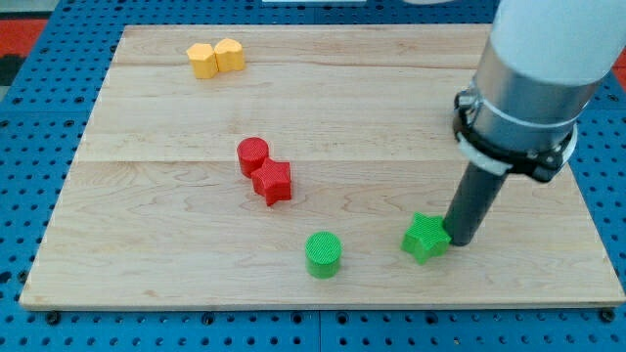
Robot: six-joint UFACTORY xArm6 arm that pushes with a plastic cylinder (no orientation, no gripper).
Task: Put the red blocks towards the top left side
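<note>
Red blocks sit touching near the board's middle, a red cylinder [252,154] above-left of a red star [273,182]. My tip [458,239], a plain rod with nothing to spread or pinch, touches the right edge of the green star [425,238]. A green cylinder [323,253] lies left of it. Two yellow blocks [216,58] rest together at the wooden board's [147,235] top left. No writing is readable.
</note>
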